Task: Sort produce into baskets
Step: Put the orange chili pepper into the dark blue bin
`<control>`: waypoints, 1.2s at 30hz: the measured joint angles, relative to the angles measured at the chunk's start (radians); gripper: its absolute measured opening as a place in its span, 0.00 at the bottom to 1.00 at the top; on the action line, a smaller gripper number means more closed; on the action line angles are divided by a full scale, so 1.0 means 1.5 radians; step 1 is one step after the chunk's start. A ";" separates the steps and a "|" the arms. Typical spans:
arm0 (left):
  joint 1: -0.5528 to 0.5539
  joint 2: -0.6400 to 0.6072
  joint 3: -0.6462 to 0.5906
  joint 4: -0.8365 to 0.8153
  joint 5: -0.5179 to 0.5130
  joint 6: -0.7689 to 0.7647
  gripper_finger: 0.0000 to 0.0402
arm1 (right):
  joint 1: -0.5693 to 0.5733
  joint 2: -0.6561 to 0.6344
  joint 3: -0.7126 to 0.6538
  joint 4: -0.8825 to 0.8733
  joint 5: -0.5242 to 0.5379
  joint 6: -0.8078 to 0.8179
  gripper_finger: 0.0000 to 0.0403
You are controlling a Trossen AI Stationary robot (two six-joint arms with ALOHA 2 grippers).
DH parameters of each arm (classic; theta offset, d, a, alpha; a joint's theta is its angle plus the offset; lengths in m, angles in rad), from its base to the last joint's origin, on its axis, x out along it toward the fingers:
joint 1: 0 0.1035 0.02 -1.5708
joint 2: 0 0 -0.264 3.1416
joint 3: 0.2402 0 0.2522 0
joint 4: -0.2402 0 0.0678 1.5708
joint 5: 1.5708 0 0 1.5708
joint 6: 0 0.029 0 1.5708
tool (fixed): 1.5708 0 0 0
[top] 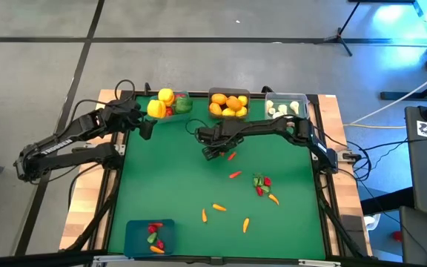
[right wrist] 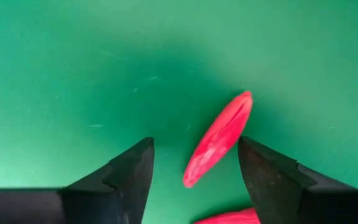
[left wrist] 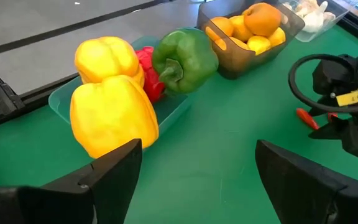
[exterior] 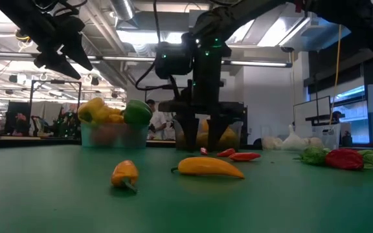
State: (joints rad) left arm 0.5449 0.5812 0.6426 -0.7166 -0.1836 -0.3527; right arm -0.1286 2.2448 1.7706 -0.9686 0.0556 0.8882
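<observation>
The right gripper (right wrist: 194, 165) hangs low over the green mat (top: 176, 178), near the far middle of the table, with its fingers (right wrist: 126, 171) spread on either side of a red chilli (right wrist: 219, 138) that lies flat on the mat; the fingers are not touching it. A second red chilli (top: 234, 175) lies just nearer on the mat. The left gripper (left wrist: 194, 168) is raised at the far left, fingers spread and empty, just beside the teal basket (left wrist: 64, 102), which is heaped with two yellow peppers (left wrist: 112, 115), a green pepper (left wrist: 185, 59) and a red one. To its right along the far edge stand the dark basket (top: 229, 94) full of oranges and lemons, then the clear basket (top: 286, 98) with white garlic. The blue basket (top: 136, 230) sits at the near left corner holding a few small pieces. Loose orange chillies (top: 219, 208) and a small cluster of red and green produce (top: 261, 182) are scattered over the near right part of the mat
</observation>
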 joint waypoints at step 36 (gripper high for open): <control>0.000 0.000 0.000 0.000 0.000 0.003 0.77 | 0.048 0.000 0.050 0.109 -0.008 -0.132 0.01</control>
State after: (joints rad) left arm 0.5449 0.5808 0.6426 -0.7170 -0.1833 -0.3485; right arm -0.0563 2.2448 1.8462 -0.8044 0.0441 0.6898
